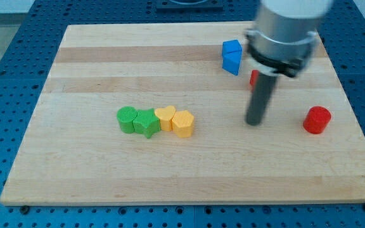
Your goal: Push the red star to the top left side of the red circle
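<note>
Apparently red star (253, 78) behind my tip (254, 121).

One camera, high and oblique, looking down across the board.

You see the whole wooden board (170, 171) from its near long edge, blue pegboard bench (5, 38) showing round it; far edge narrows toward the view's top; the arm's housing (287, 31) looms large and blurred at upper right, nearer the lens; no second view.
</note>
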{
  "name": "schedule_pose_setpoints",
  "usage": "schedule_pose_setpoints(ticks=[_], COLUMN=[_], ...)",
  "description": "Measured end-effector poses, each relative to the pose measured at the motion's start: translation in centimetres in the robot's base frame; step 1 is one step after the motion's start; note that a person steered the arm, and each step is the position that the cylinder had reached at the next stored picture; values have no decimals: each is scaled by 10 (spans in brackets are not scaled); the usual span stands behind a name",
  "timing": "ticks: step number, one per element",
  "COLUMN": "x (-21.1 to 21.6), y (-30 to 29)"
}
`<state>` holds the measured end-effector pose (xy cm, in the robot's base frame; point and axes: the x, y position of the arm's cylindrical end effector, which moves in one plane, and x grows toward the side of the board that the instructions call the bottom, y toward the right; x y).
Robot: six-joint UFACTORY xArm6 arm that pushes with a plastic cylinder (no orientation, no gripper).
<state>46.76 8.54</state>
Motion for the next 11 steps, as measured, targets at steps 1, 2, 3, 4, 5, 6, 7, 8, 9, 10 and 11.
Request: schedule_pose_setpoints(ticks=[1,2,3,4,5,6,7,8,9,10,11], x=[-50,-100,-100,-99,-50,-38,-24,-40,-65,-65,-35], y=[-35,1,66,86,103,111,111,111,134,146,146])
